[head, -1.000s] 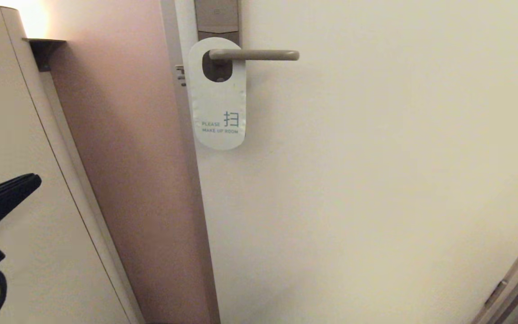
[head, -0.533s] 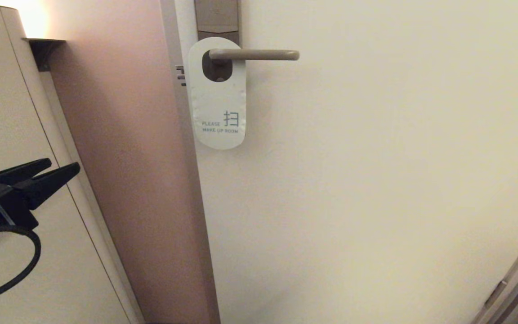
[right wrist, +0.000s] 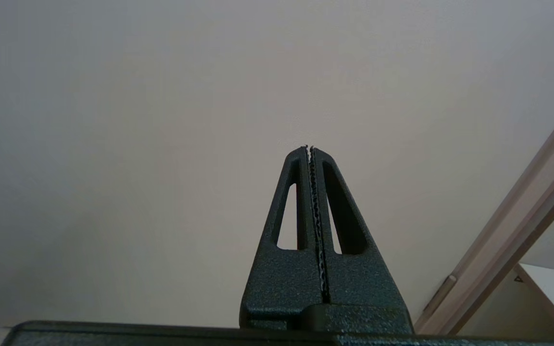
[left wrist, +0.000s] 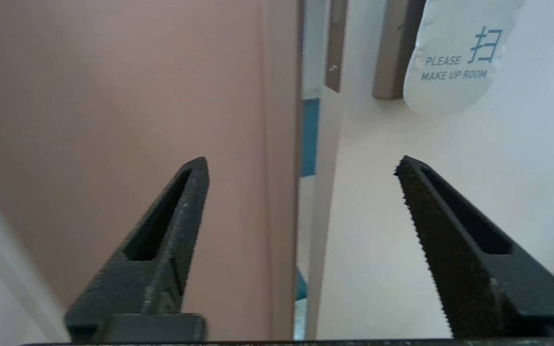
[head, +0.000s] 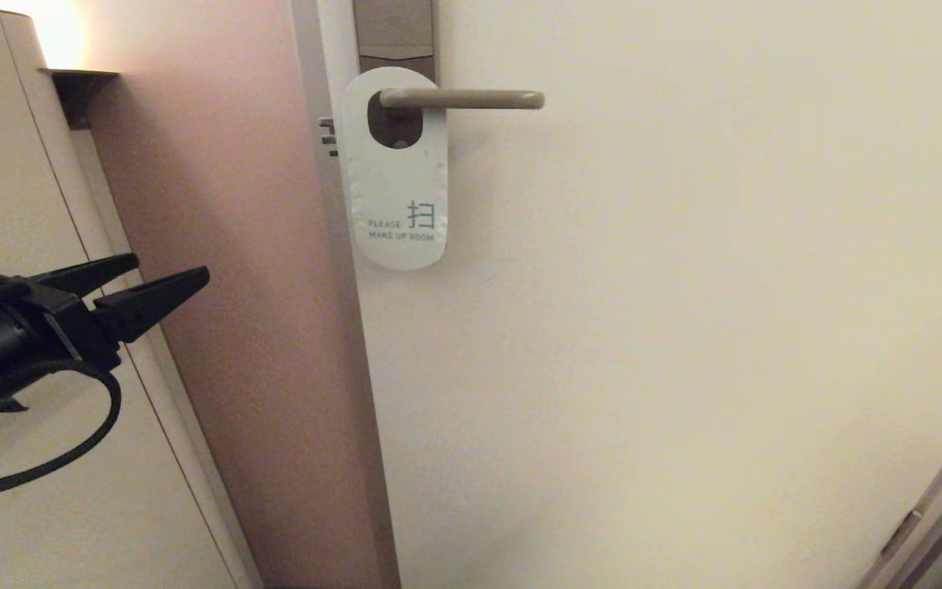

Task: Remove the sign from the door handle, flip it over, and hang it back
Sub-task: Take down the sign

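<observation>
**Left tool spreads on its way to the sign**

While the sign [head: 396, 168] hangs untouched on the handle [head: 461, 100], the left tool [head: 164, 278] has come in from the left edge of the head view and parted its fingers, which a second ago were pressed together. Now it is released and grasps nothing, its two black fingertips [left wrist: 404, 168] wide apart in the left wrist view, pointing toward the door edge with the sign up ahead and to the right of its line. It is low and well to the left of the sign, in front of the pink wall panel [head: 226, 245], and well apart from the card.

From there outward: the sign hangs by its oval hole over the handle, close to the backplate [head: 395, 33], white face out, reading "PLEASE MAKE UP ROOM". Its rounded lower end hangs free against the cream door [head: 684, 327], and that end looks like the easiest part to pinch.

I read the spreading fingers as readying for the first grasp, so the task is barely begun: the sign is neither lifted off nor turned. The tool must rise and travel right to reach the card, then slide it along the handle toward its free right end.

The right tool [right wrist: 310, 149] is parked, clenched on nothing, facing bare door.
</observation>
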`<state>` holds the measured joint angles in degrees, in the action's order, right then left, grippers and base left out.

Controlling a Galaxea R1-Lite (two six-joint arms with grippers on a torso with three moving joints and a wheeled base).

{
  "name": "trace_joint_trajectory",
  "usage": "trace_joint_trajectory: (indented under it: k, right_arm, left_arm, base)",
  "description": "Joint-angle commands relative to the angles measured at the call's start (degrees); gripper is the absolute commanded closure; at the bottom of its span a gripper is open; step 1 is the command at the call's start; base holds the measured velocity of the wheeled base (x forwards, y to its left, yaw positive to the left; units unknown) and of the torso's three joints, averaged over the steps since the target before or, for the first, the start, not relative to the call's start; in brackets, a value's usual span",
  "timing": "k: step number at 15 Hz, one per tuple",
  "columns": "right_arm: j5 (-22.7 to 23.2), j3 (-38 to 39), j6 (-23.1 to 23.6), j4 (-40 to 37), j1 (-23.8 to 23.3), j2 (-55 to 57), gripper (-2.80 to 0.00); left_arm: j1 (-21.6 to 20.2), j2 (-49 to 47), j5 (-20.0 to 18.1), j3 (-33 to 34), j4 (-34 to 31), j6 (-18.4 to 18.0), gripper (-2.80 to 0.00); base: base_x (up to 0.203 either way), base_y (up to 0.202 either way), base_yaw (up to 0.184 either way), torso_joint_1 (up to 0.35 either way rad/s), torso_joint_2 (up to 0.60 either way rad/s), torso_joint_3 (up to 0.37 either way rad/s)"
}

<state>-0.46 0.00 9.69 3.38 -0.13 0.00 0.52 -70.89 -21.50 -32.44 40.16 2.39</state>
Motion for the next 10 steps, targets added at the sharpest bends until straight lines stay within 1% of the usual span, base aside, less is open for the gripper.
trace_joint_trajectory:
  k: [1,2,5,7,8,10]
  right_arm:
    - [0.02,0.0,0.06,0.05,-0.01,0.0,0.0]
    - [0.02,0.0,0.06,0.05,-0.04,0.0,0.0]
    - [0.02,0.0,0.06,0.05,0.01,0.0,0.0]
    - [0.02,0.0,0.06,0.05,0.01,0.0,0.0]
    - [0.02,0.0,0.06,0.05,0.05,0.0,0.0]
    - [0.02,0.0,0.06,0.05,0.05,0.0,0.0]
  left_arm:
    - [0.0,-2.65,-1.06,-1.4,0.19,0.06,-2.8]
    - [0.0,-3.66,-1.97,-2.33,0.19,0.07,-2.8]
    - [-0.08,-6.26,-3.18,-5.16,0.19,0.16,-2.8]
    - [-0.31,-7.44,-6.85,-6.7,0.26,1.66,-2.8]
    - [-0.34,-7.92,-8.11,-7.56,0.23,2.34,-2.8]
    - [-0.35,-9.51,-9.4,-9.35,0.27,2.78,-2.8]
  base:
    - [0.0,0.0,0.0,0.0,0.0,0.0]
    - [0.0,0.0,0.0,0.0,0.0,0.0]
    - [0.0,0.0,0.0,0.0,0.0,0.0]
    - [0.0,0.0,0.0,0.0,0.0,0.0]
    - [0.0,0.0,0.0,0.0,0.0,0.0]
    - [0.0,0.0,0.0,0.0,0.0,0.0]
